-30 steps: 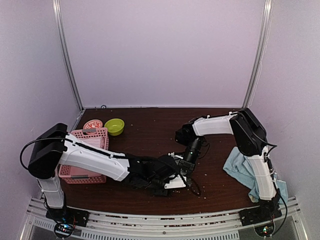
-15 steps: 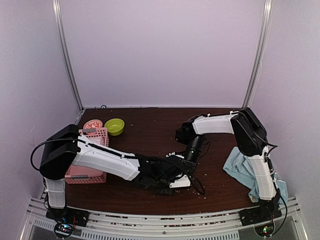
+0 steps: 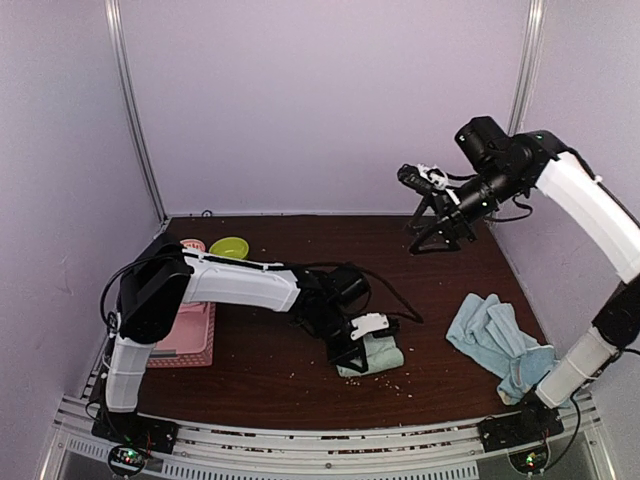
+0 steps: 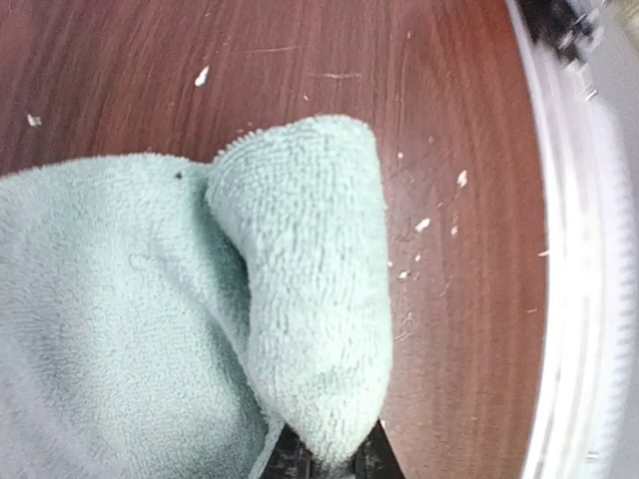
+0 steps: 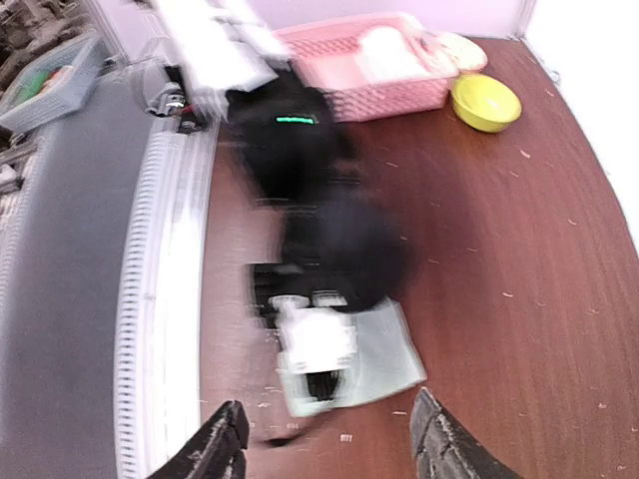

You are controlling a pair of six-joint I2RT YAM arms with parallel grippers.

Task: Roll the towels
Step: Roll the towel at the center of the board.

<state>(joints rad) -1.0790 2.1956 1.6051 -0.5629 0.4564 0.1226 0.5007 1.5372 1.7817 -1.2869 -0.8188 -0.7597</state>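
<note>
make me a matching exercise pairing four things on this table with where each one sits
Things:
1. mint green terry towel
2. crumpled light blue cloth towel
3. round yellow-green bowl
4. pink latticed plastic basket

Places:
a. far left corner
b. left edge, nearer than the bowl
c. near right, lying loose
d. front centre, pinched in the left gripper

Pairs: 1-d, 2-c, 3-a, 4-b

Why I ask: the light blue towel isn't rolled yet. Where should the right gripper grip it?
Probably pinch a raised fold at the inner end of the light blue towel, coming straight down. It lies crumpled, ridges standing up there, and its other end crowds the right arm. The right gripper is open, high above.
</note>
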